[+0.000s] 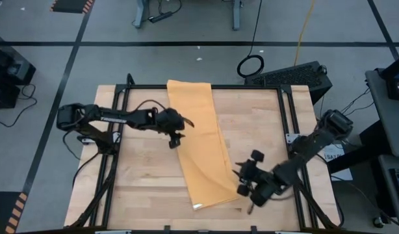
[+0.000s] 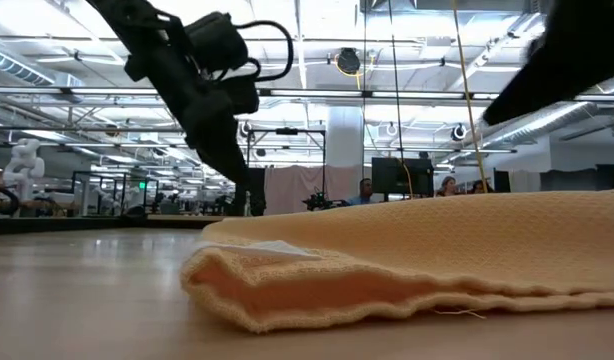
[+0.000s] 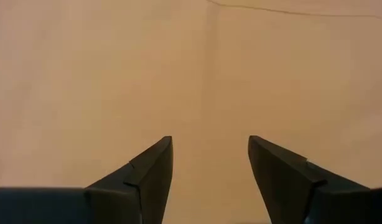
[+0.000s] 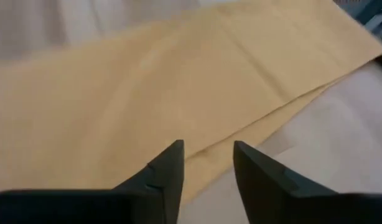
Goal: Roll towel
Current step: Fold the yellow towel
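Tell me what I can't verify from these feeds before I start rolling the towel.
- Towel far end: the high view cannot show whether it hangs over the table edge.
- White tag: too small in the high view to tell how it lies.
- Left end effector: its wrist view is filled with fabric, so its height above the towel is unclear.
- Right end effector: partly out of frame in the low view; its distance from the towel is unclear.

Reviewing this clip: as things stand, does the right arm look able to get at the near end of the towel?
Probably yes. The right gripper hangs open right beside the towel, at its near end on the table, and nothing lies between them. The left gripper, also open, sits farther up the strip, out of its way.
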Motion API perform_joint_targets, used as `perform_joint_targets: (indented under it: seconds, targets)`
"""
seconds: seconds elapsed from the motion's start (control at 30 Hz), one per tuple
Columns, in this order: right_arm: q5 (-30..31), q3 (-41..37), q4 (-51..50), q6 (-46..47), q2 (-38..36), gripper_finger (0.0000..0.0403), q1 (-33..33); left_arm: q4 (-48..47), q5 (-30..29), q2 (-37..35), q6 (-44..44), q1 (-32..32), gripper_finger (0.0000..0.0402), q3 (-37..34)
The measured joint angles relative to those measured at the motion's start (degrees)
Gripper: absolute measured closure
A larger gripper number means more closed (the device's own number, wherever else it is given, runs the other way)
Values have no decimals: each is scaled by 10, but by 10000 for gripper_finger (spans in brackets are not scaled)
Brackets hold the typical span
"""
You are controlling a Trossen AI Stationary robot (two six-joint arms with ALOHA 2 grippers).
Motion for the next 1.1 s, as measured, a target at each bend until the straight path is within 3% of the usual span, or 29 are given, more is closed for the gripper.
perform_joint_targets:
  seconds: [0.23, 0.4, 0.5, 0.63, 0.8, 0.93, 1.1]
  targets:
    - [-139, 0, 4, -273, 0, 345, -128, 81, -77, 36, -120, -163, 188, -10]
    - [-224, -2, 39, -398, 0, 390, -207, 158, -143, 82, -175, -271, 188, -13]
    - [-290, -28, 133, -440, 0, 400, -249, 221, -161, 114, -178, -314, 188, -13]
    - [-370, -85, 269, -439, 0, 398, -291, 295, -162, 161, -184, -348, 188, -12]
    - [-380, -141, 361, -394, 0, 402, -317, 299, -162, 213, -238, -363, 188, -12]
    - [-377, -171, 361, -314, 0, 402, -323, 238, -172, 221, -260, -374, 188, -9]
    - [-379, -192, 391, -236, 0, 402, -265, 126, -170, 194, -254, -385, 188, -9]
